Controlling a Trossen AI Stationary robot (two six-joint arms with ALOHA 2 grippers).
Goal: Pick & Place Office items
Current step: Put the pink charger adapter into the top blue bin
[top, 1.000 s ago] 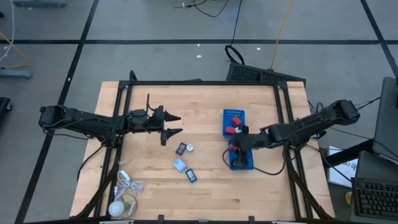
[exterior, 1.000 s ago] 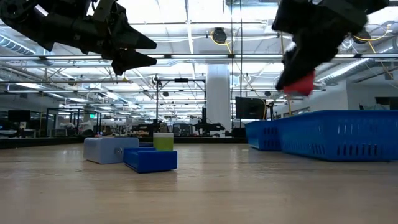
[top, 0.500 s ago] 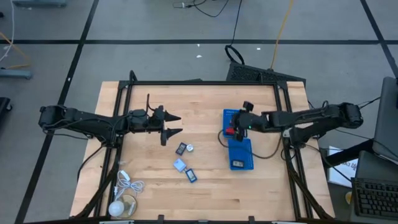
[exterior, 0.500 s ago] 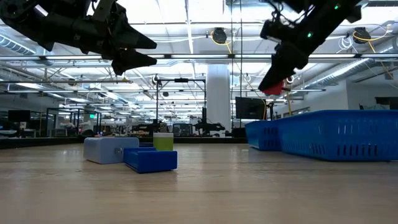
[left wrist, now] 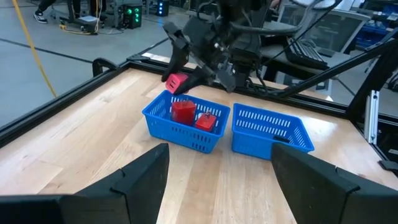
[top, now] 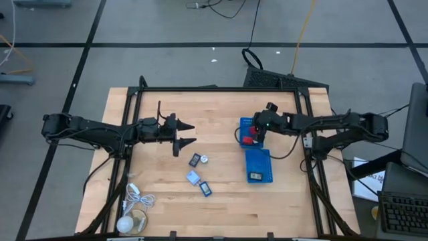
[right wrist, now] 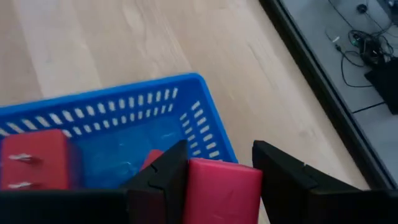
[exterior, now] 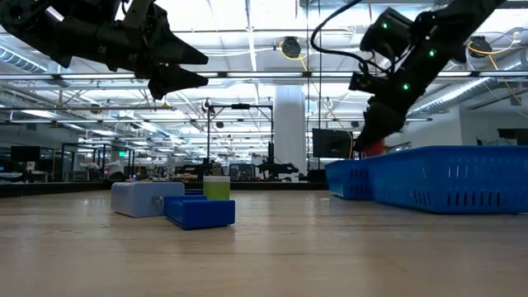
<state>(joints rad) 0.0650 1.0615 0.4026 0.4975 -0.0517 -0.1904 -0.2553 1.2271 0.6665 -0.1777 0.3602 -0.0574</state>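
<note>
Right gripper (right wrist: pixel 214 186) jaws pinching a red block (right wrist: pixel 222 190) above the far blue tray (top: pixel 246 125).
Left gripper (top: pixel 189 134) jaws spread, holding nothing, above the tabletop (top: pixel 221 201), well apart from that tray; two more red blocks (left wrist: pixel 193 116) lie inside it.

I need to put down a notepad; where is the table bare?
Bare wood lies between the loose office items and the table's near edge, and behind the left gripper. It's crowded around the blue trays.

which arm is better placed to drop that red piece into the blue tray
The right. Its tool grips the red piece directly above the far blue tray, which holds two red pieces. The left tool hangs open across the table.
</note>
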